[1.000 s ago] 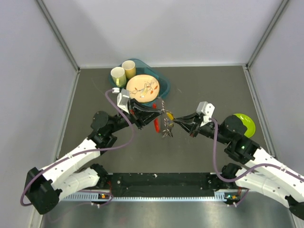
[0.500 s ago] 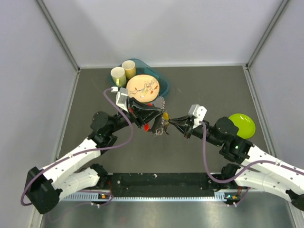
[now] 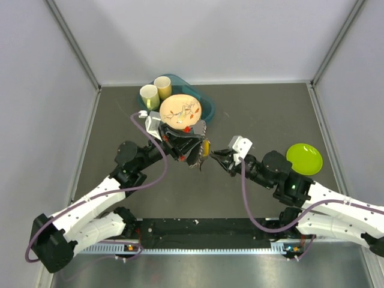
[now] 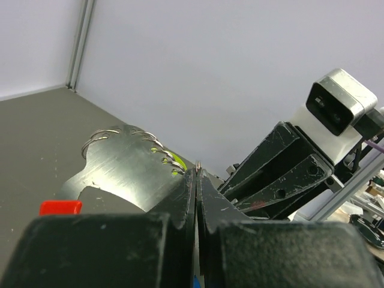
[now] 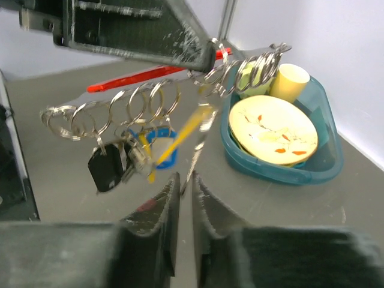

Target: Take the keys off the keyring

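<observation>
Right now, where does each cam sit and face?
Top external: above, behind left arm and right arm, both shown, looking down at the table.
Left wrist: looks along the left gripper toward the right gripper.
Right wrist: looks past its fingers at the keyring, teal tray beyond.
Shared: top and right wrist show the tray.

The left gripper (image 4: 197, 180) fills 6 o'clock, its jaws pressed together on the edge of the keyring (image 4: 123, 171) — a brushed metal plate reaching toward 9 o'clock, with wire rings (image 4: 99, 137) threaded along its upper rim. A red clip (image 4: 60, 207) peeks out at 8 o'clock. From 3 o'clock the right gripper (image 4: 237, 180) points in just beside the left tips, its dark fingers close together — a white camera (image 4: 339, 108) sits above it at 2 o'clock.
</observation>
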Motion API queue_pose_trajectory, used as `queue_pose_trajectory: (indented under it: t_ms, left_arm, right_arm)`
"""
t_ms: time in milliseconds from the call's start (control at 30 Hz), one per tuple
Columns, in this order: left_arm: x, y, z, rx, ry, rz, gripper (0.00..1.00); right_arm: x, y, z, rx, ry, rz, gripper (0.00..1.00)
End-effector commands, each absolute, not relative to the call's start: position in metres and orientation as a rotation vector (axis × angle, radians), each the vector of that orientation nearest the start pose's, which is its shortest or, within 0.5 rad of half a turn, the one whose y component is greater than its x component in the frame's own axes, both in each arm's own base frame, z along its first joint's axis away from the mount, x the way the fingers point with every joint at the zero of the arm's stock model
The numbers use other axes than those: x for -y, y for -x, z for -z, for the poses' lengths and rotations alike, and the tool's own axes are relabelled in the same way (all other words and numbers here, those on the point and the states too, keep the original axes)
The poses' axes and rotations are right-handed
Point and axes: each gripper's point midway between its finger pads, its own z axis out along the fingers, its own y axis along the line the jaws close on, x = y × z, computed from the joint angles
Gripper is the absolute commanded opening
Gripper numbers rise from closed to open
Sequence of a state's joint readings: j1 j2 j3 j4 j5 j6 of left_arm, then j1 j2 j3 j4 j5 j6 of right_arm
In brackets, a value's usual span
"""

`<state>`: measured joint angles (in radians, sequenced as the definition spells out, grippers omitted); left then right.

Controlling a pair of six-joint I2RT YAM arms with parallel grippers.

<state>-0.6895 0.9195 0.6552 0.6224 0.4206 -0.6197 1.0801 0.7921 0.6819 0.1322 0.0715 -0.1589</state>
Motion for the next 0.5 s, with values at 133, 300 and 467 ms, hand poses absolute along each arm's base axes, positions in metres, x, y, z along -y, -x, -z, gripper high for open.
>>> queue_pose_trajectory:
  t_ms: [133,300,467]
  left_arm:
    - [0.277,-0.165,-0.398,-1.02,-0.603,1.4,0.0]
    - [0.28,-0.147,-0.399,-0.97,-0.718,1.438,0.0]
    - [0.282,-0.13,-0.401,-0.915,-0.814,1.482,0.0]
  right_arm:
    - [-0.276,-0.153,-0.329,-1.227,0.896,-0.719,0.41]
    - [-0.265,-0.138,-0.359,-1.153,0.871,-0.785,0.57]
    - [-0.273,-0.131,-0.379,-1.11,0.929,-0.81,0.51]
